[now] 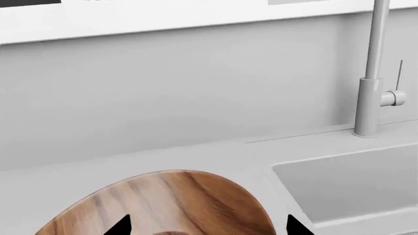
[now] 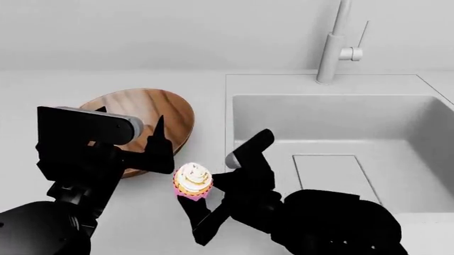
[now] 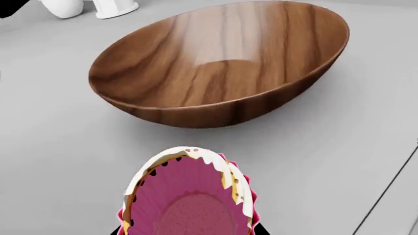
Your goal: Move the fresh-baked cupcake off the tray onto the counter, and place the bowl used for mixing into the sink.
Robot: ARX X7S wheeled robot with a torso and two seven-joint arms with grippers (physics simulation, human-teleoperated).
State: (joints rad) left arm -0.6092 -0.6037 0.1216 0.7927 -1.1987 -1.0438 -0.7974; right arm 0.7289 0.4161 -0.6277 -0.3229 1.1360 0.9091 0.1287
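Holding ribbed pink cupcake (image 2: 192, 180), gripper (image 2: 212, 197).

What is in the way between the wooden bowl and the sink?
Nothing visible. The bowl sits on the counter just left of the sink, with only bare worktop between them. The cupcake and right gripper are nearer the robot, off that path.

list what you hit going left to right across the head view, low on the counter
left gripper → cupcake → right gripper → sink
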